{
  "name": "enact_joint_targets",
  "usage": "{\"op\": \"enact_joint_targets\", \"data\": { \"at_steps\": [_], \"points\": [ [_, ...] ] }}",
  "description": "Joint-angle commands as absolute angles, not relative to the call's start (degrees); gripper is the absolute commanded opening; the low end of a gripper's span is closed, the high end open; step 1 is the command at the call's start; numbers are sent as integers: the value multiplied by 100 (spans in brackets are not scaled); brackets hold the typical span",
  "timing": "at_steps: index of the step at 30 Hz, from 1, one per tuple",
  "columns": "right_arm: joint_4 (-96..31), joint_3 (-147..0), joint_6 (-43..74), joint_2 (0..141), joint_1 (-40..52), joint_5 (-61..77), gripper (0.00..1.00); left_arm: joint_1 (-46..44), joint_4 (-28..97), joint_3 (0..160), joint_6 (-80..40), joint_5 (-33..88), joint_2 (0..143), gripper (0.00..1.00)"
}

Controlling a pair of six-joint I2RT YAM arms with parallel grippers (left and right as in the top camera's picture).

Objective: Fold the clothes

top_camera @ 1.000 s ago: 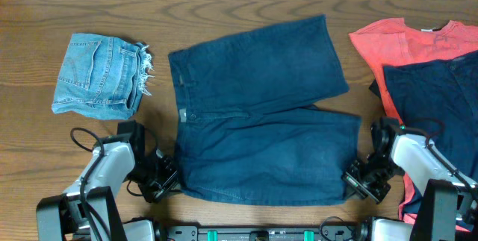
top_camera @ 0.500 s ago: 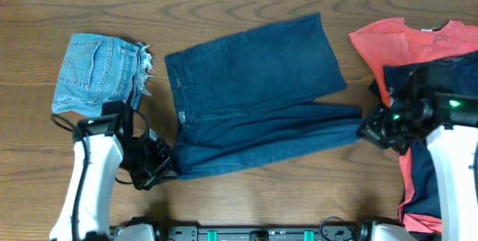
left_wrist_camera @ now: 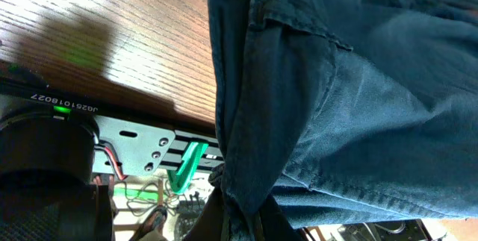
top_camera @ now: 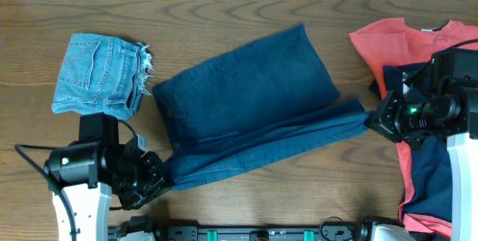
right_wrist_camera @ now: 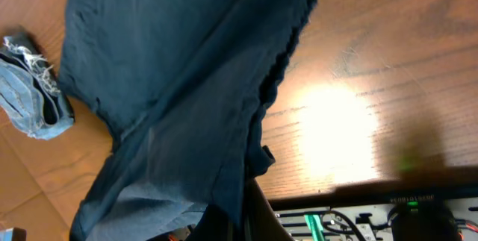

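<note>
On the wooden table (top_camera: pixel 239 2) the navy shorts (top_camera: pixel 246 95) lie mid-table, soft and limp I judge, best held by the edges: my left gripper (top_camera: pixel 160 177) is pinched tight on them at 8 o'clock, my right gripper (top_camera: pixel 372 119) at 3.

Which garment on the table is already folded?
The light-blue denim shorts at far left, a compact bundle; the navy shorts are half-folded, the coral T-shirt lies flat.

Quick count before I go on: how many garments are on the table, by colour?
Coral: 1, the T-shirt
Navy: 2, the navy shorts mid-table and a navy piece lying on the T-shirt
Light blue: 1, the denim shorts
Total: 4
</note>
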State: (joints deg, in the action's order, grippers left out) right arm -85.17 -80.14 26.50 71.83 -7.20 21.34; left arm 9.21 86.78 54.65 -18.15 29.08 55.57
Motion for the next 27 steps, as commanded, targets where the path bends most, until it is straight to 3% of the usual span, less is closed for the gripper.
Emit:
{"op": "enact_joint_targets", "data": {
  "at_steps": [1,27],
  "points": [
    [-8182,-8189,2609,7203,-744,1688,1,950,8659,5548,-1763,2217,5537,6],
    [-4648,-8180,3614,9244,-276,1691,1,950,6031,5548,-1828,1339,7677,6]
  ]
}}
